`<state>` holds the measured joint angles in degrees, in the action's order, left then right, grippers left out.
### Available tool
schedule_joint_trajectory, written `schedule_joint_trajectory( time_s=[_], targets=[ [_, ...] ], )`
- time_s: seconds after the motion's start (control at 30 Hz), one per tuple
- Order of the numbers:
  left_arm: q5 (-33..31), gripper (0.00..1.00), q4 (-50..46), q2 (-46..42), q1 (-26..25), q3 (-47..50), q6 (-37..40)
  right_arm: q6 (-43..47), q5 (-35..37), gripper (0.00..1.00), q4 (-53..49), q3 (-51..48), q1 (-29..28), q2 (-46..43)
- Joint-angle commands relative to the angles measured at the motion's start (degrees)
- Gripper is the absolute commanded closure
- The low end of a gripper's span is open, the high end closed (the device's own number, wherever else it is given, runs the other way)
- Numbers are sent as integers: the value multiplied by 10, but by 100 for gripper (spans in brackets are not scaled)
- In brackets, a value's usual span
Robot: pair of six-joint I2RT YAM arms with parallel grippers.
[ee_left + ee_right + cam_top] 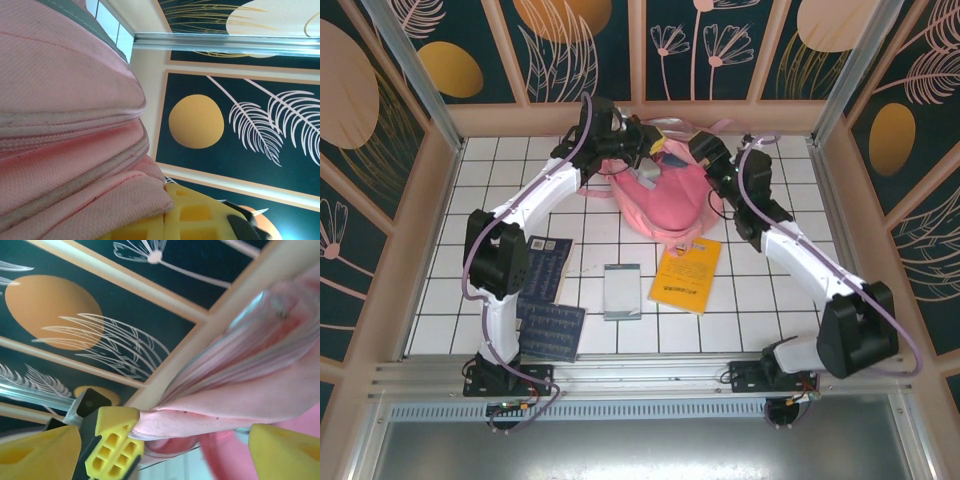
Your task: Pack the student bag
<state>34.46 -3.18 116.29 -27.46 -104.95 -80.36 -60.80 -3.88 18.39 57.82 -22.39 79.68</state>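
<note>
The student bag [665, 200], a big pink fabric backpack, lies at the back of the white tiled table. My left gripper [650, 160] is at its upper left edge, shut on a fold of the pink fabric [65, 100] between its yellow fingers [190, 215]. My right gripper [685, 150] hovers at the bag's top from the right. It is open, its yellow fingers [40, 455] spread wide on either side of the stretched bag rim [250, 375]. The left gripper [114, 442] pinching that rim appears in the right wrist view.
A yellow book [687, 273] and a grey-white notebook [622, 291] lie in front of the bag. One dark blue book [545, 268] and another [552, 330] lie near the left arm's base. Patterned walls [640, 50] enclose the table closely behind the bag.
</note>
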Motion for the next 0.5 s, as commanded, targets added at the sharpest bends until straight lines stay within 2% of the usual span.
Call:
schedule_joint_trajectory(
  time_s=[0.0,0.1,0.3,0.47],
  targets=[
    [-8,100,33,-25,2,2,6,-215,-76,5,65,3,-9,45],
    [-10,100,32,-24,2,1,6,-272,-80,4,115,-11,-20,61],
    [-6,100,35,-23,2,5,8,-312,-49,4,157,-20,-43,92],
    [-10,100,42,-34,2,24,5,-328,-29,7,237,14,-39,160]
  ],
)
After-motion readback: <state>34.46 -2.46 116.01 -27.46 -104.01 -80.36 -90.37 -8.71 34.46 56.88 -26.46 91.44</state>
